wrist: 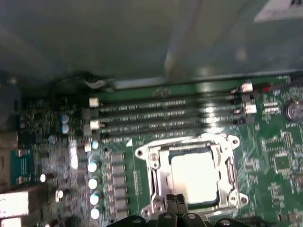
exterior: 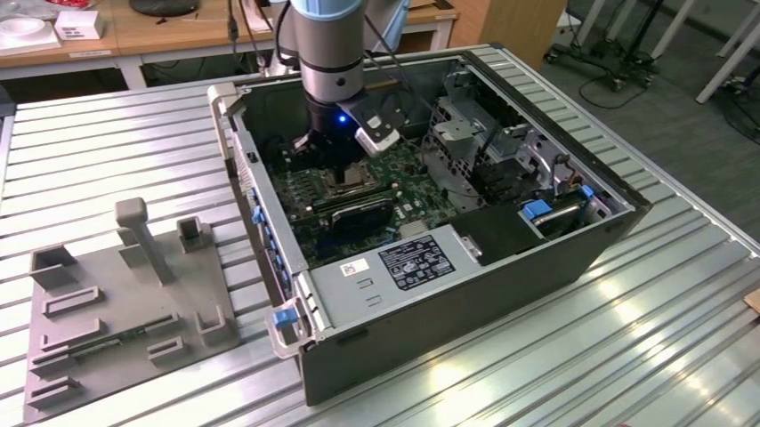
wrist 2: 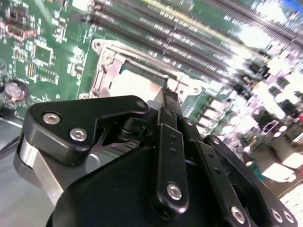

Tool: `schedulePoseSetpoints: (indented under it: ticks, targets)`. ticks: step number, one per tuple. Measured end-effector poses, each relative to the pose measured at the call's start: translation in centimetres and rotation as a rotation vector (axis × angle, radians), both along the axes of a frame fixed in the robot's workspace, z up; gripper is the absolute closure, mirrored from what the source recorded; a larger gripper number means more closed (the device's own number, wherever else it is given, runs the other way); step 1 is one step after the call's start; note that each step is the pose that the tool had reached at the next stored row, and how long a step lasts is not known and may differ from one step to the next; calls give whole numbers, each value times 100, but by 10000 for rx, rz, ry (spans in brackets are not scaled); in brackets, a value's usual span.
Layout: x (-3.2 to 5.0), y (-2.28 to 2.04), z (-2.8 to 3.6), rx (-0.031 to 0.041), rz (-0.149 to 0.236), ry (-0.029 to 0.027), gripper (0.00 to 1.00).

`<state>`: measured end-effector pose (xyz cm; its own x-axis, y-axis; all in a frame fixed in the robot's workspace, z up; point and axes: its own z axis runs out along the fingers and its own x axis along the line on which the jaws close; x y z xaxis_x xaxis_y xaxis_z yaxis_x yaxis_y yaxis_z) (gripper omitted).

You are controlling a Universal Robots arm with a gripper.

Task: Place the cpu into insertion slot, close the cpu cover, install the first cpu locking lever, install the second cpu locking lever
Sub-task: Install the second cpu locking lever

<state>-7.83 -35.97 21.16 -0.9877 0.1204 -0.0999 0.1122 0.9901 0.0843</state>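
While cpu (wrist: pixel 195 176) rests seated inside insertion slot (wrist: pixel 158 182) beneath cpu cover (wrist: pixel 226 163): gripper (wrist: pixel 176 202), fingers together, empty, poised over socket edge.

arm (exterior: pixel 329 62): grey tube, pale-blue joint cap | wrist: blue light | linkage: black, silver screws, possibly steel pins

Green motherboard (wrist: pixel 274 156), pale silvery cpu (wrist: pixel 195 176)
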Motion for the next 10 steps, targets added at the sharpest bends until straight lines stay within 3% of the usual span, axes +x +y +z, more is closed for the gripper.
schedulePoseSetpoints:
  ticks: [2,6,10]
  targets:
    - [22,24,0,-1,2,1,89]
    - [146,35,-2,1,0,2,89]
    - [189,48,0,1,1,11,89]
